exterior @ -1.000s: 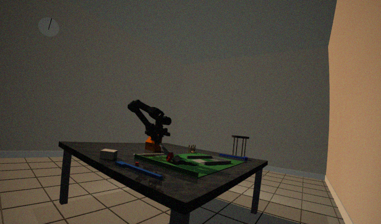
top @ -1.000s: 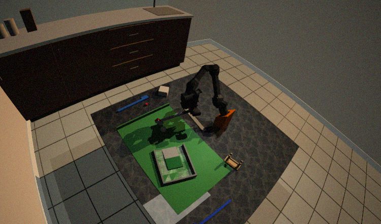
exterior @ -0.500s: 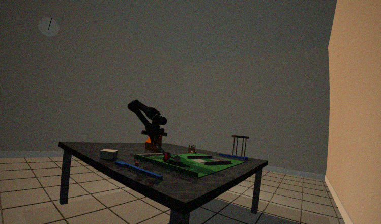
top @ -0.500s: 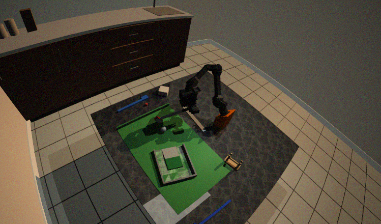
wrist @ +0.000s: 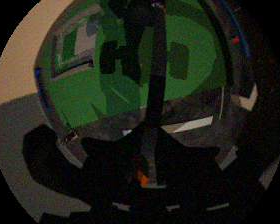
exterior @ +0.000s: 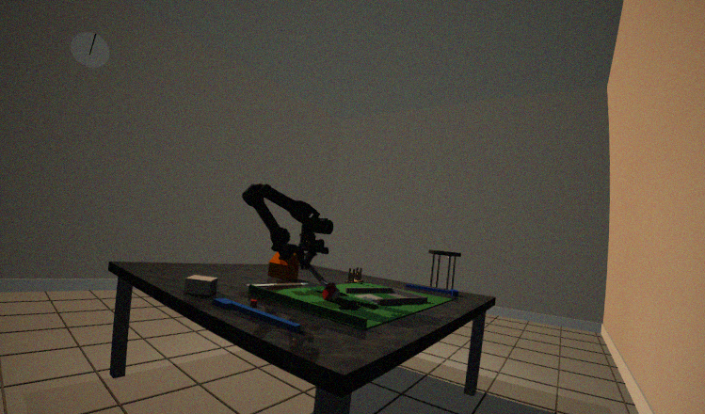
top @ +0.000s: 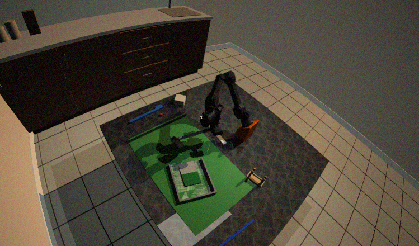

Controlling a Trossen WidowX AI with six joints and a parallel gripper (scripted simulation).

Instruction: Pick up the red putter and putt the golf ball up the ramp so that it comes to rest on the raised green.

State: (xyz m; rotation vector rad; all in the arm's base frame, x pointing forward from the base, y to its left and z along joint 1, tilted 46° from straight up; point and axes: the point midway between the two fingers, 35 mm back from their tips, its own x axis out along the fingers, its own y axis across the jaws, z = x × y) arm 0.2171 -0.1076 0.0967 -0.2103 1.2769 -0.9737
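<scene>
Gripping the red putter (top: 174, 140) (exterior: 329, 292) (wrist: 157, 65), the pincer (top: 216, 129) (exterior: 305, 262) (wrist: 148, 124) stands nearly closed, its fingers parted only by the handle between them; the shaft slants down from the fingers to the red head, which is over the green mat (top: 226, 171) (exterior: 297, 294) (wrist: 81, 105); whether the head touches the mat, I cannot tell.

A grey round shape (top: 182, 165) (wrist: 92, 27), apparently the golf ball, shows at the pale ramp (top: 191, 169) (wrist: 84, 38), well apart from the putter head and short of the raised green (top: 191, 178) (wrist: 69, 45); its outline is too dim to be sure; a low grey wall (top: 210, 175) (exterior: 419, 298) (wrist: 73, 71) runs around ramp and raised green.

Beyond the mat's dark edge lie a blue stick (top: 145, 114) (exterior: 256, 313) and a small red piece (top: 161, 114) (exterior: 253, 302) (wrist: 234, 39); a white block (top: 180, 99) (exterior: 200, 284) sits near them; a little wooden stand (top: 255, 178) (exterior: 354, 280) (wrist: 71, 135) is upright beside the mat.
</scene>
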